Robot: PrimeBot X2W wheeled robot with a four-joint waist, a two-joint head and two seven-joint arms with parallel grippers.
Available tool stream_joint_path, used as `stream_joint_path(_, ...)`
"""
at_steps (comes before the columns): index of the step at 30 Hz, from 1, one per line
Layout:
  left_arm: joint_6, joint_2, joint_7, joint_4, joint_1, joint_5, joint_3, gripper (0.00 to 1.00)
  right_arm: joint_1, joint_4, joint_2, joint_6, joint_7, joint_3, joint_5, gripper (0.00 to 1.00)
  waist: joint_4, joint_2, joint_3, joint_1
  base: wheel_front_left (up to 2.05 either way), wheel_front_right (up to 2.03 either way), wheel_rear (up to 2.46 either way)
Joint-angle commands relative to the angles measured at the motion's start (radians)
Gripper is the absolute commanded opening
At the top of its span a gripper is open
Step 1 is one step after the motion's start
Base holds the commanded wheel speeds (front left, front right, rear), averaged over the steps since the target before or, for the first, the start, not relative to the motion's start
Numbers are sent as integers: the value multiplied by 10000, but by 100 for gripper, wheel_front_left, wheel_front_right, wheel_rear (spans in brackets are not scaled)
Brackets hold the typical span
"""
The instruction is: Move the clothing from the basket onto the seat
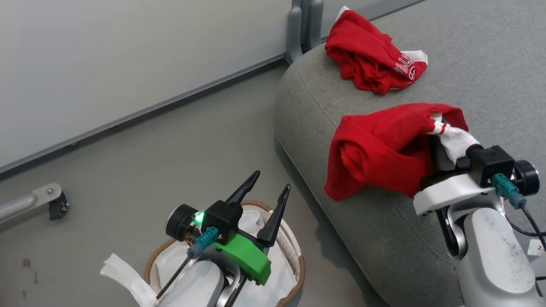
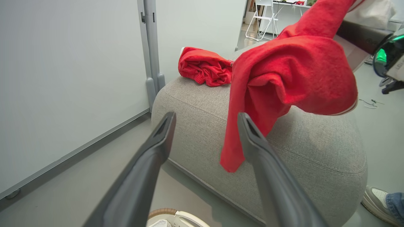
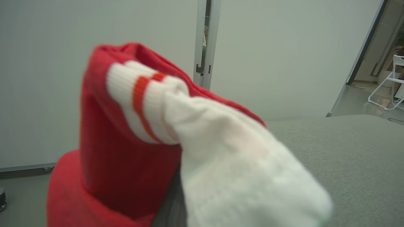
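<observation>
The right gripper pinches a red garment hanging at the rounded edge of the sofa. Advised: carry it inboard toward the other garment, lower it, then release, or it may slide off. The left gripper stands spread above the basket.

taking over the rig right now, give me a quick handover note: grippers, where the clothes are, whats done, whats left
Left gripper: jaws open, empty, over the basket.
Right gripper: jaws shut on the second garment, held over the sofa near its edge, a tail hanging down the front.
Lettered garment: lying on the sofa, further back.
Basket: what shows past the left arm is white liner, no red.
Done: one garment on the sofa.
Left: lower the second garment fully onto the sofa and let go.
Note: a person's shoe is on the floor by the sofa.
</observation>
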Motion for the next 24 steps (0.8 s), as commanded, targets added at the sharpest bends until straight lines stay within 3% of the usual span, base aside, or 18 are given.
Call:
stream_joint_path(1,-40,54,-7,-1,-216,83,-18,100,-291,4,-32,-14,-5,-120,6,0,-155,-1,574,0,0,0,0)
stream_joint_path(7,-45,298,-7,-146,-786,139,-211,100,-1840,319,-375,-14,-5,-763,-251,0,235,-1,1682,0,0,0,0)
stream_joint_path(16,-40,847,-7,-390,-2033,464,-462,100,-5760,1169,-2258,-14,-5,-2174,-509,0,1108,-1,3952,0,0,0,0)
stream_joint_path(24,-41,1190,-7,-642,-2926,745,-525,100,-7292,2124,-3244,-14,-3,-3236,-1184,0,1655,-1,5467,0,0,0,0)
